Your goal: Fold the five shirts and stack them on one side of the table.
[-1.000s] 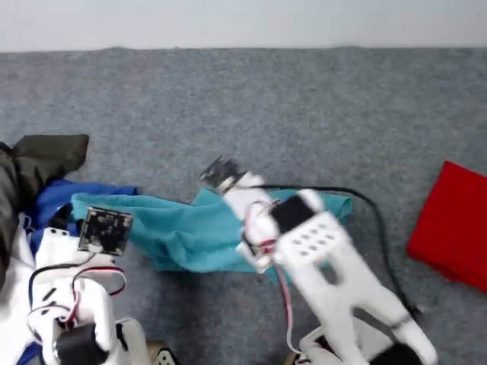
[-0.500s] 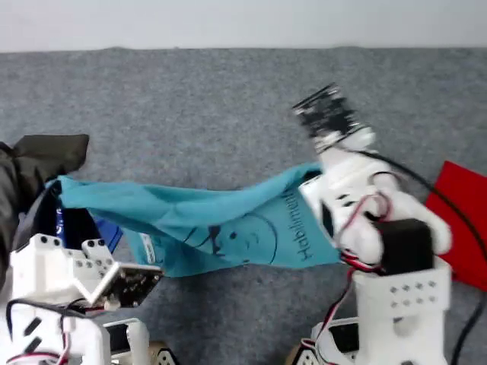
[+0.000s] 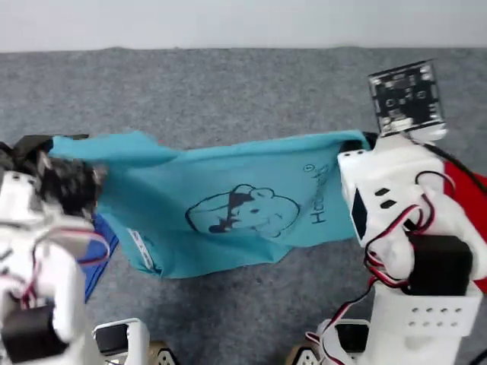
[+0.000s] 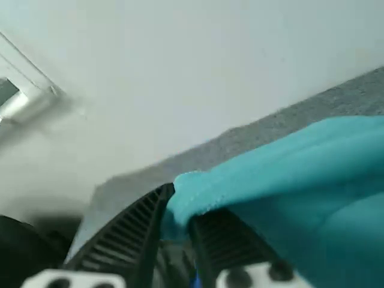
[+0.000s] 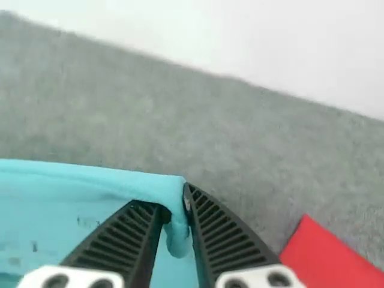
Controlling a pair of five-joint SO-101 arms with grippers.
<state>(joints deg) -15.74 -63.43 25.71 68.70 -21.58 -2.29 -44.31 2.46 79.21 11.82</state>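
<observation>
The teal shirt (image 3: 228, 205) hangs stretched across the middle of the table (image 3: 228, 91), gripped at its far edge at both ends, with its printed front turned up to the high view and its near hem sagging; whether that hem touches the table cannot be told. The left jaws are clenched on a bunched corner of the cloth, and the right jaws are clenched on the opposite corner, each with only a thin fold between the pads.

The main risk is a slip. Both bites sit close to the edge of the fabric, so extra tension between the arms could pull a corner free and drop the shirt in a heap. Laying it down unevenly could crease the loose near hem, and a drift to the left could set it on the dark shirt (image 3: 23, 144) and blue shirt (image 3: 99, 243) heaped there.

The high view gives the shirt's full spread and the heap at the left, while the left arm (image 3: 38, 251) and right arm (image 3: 403, 228) cover the grips. The wrist views settle those grips, and the right one places the red shirt (image 5: 324, 255) just to the right of the teal corner.
</observation>
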